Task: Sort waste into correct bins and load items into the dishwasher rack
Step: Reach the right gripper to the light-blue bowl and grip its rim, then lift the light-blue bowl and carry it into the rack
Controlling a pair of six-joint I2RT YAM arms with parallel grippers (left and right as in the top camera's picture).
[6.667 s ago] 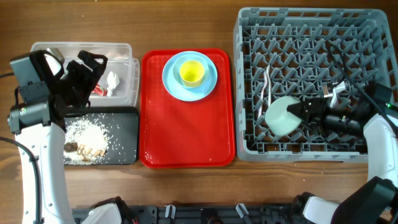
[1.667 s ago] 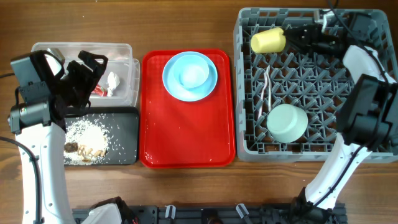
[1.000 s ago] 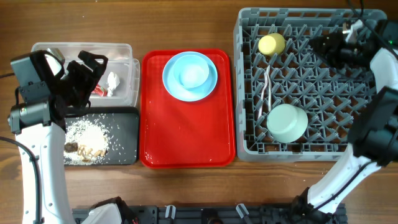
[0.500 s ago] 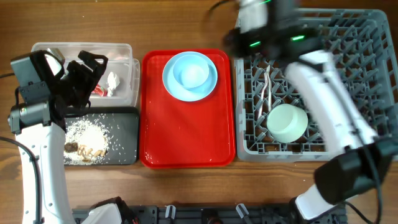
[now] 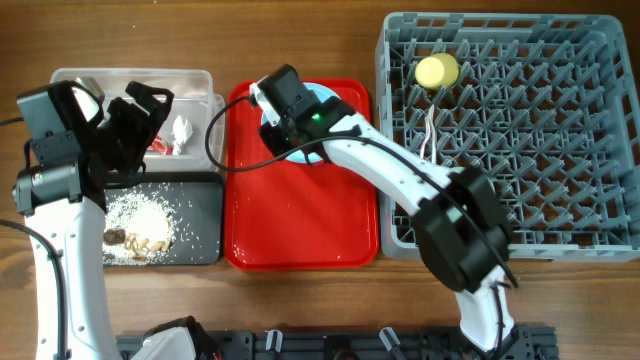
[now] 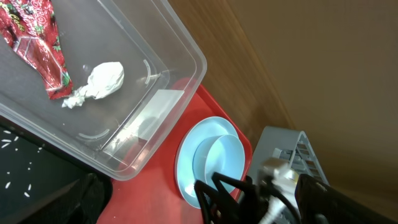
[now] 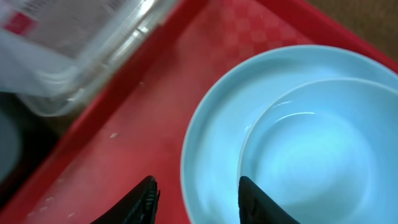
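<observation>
Print on the red wrapper (image 6: 38,38), beside the tissue (image 6: 99,81) in the clear tub (image 6: 158,109), is too blurred to read. The right tool (image 7: 198,198) stands spread astride the 9 o'clock rim of the blue plate (image 7: 214,124), which carries the blue bowl (image 7: 311,143) at the red tray's (image 5: 300,220) 12 o'clock end. The left tool (image 5: 150,100) is spread wide; the right arm (image 5: 400,175) hides part of the rack (image 5: 560,150), with the yellow cup (image 5: 436,70) at its 11 o'clock.

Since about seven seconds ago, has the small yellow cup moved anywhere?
Yes. The yellow cup went right: from the light-blue bowl on the red tray into the dishwasher rack, near its top-left corner in the overhead view.
</observation>
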